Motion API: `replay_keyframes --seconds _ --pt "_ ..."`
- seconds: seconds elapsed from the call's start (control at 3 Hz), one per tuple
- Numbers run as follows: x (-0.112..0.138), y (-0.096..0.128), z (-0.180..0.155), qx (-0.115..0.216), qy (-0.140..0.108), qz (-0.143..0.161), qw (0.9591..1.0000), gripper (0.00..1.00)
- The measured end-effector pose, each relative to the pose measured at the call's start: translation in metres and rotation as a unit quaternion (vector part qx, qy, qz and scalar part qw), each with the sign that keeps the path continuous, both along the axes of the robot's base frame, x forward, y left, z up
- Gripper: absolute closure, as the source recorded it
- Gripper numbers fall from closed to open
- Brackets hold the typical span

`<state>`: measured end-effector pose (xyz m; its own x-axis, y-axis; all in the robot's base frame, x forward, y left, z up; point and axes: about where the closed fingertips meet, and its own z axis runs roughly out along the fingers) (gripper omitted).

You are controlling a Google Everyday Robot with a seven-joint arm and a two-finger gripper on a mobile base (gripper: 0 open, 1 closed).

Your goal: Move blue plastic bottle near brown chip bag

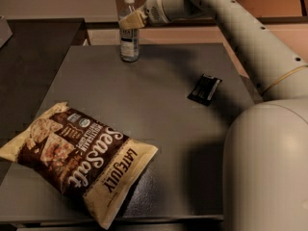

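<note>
The small clear white-capped plastic bottle point(129, 41) stands upright at the far edge of the grey table point(163, 114), the cream-tipped gripper point(131, 19) at its shoulder — whether clenched, I cannot tell — well apart from the dark-brown crinkly chip bag point(79, 160), near left.

- Dim, warm light lies across the grey table point(159, 95).
- The gripper point(131, 21), pale against the gloom, sits beside the blue plastic bottle point(129, 44) at the far edge.
- Soft shadow pools by the robot's body point(269, 167), front right.
</note>
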<state>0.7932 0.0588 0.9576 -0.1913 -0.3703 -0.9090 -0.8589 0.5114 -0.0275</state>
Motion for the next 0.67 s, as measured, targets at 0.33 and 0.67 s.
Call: replay_keyframes --seconds 0.33,0.67 --pt "-0.019 -0.007 0.008 -0.002 -0.003 0.02 0.9998 0.95" --pt "-0.055 -0.016 0.021 -0.01 -0.021 0.057 0.9981 1.0"
